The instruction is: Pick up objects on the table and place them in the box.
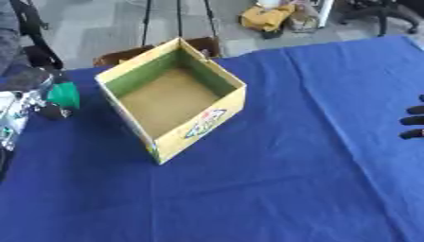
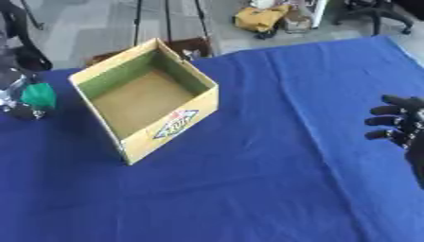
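Blue cloth (image 2: pixel 248 189) nearest, spread over the whole table, creased in long folds. Right hand (image 2: pixel 401 124) at the right edge, above the cloth, fingers loosely spread and relaxed, holding nothing, well apart from the box. Open yellow cardboard box (image 1: pixel 203 120) at centre-left on the cloth, upright, turned askew, green inner walls, brown floor, printed label on the near side. Left hand (image 1: pixel 25 101) at the left edge, just beside the box's left wall, wrapped around a green object (image 1: pixel 64 95). Green object off the cloth, not in the box.
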You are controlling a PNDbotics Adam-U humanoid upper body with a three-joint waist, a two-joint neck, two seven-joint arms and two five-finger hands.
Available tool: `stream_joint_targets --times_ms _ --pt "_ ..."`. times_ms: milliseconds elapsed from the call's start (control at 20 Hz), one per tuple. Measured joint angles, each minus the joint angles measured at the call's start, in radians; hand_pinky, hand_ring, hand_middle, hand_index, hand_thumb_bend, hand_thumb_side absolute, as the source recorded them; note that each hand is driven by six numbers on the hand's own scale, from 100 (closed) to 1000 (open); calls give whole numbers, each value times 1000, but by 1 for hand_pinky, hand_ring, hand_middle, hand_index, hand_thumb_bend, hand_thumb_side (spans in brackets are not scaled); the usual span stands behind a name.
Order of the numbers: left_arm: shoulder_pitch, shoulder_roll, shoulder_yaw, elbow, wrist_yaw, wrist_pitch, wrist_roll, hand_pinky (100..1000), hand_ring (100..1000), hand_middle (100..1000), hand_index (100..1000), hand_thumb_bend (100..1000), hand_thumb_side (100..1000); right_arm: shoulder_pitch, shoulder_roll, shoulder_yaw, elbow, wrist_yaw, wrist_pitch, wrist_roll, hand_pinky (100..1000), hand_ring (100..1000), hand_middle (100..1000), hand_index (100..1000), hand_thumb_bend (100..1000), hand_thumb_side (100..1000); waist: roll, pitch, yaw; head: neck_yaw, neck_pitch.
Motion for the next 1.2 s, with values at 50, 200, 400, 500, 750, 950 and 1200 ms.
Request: stream_joint_targets --times_ms 50,200,400,500,750,950,1200 --pt "0 0 0 0 2 -2 -4 733 725 697 841 419 144 0 0 0 0 0 -1 1 591 691 671 848 100 904 0 0 0 0 0" --pt "0 0 0 1 7 -8 -22 708 630 597 797 406 132 0 0 0 0 0 -2 2 592 692 671 848 100 904 -1 0 0 0 0" --pt "-1 0 0 -1 12 -12 -39 676 531 473 762 370 100 0 0 0 0 0 -3 3 593 692 671 848 100 904 -3 0 0 0 0" --pt "-1 0 0 -2 13 -12 -40 663 494 423 744 332 100 0 0 0 0 0 -3 4 593 692 672 848 100 904 -3 0 0 0 0" --pt "0 0 -2 -6 26 -16 -43 635 426 302 690 267 100 0 0 0 0 0 -2 5 594 693 672 848 100 903 -4 -3 0 -2 0" --pt "3 -9 -7 -21 58 -23 -49 629 402 250 660 217 100 3 0 0 1 0 -2 5 595 693 672 849 100 901 -7 -16 3 -6 0" --pt "4 -8 -19 -70 124 -40 -72 628 391 226 653 172 100 14 0 -1 5 0 -2 5 595 694 672 849 100 897 -14 -48 22 -11 3"
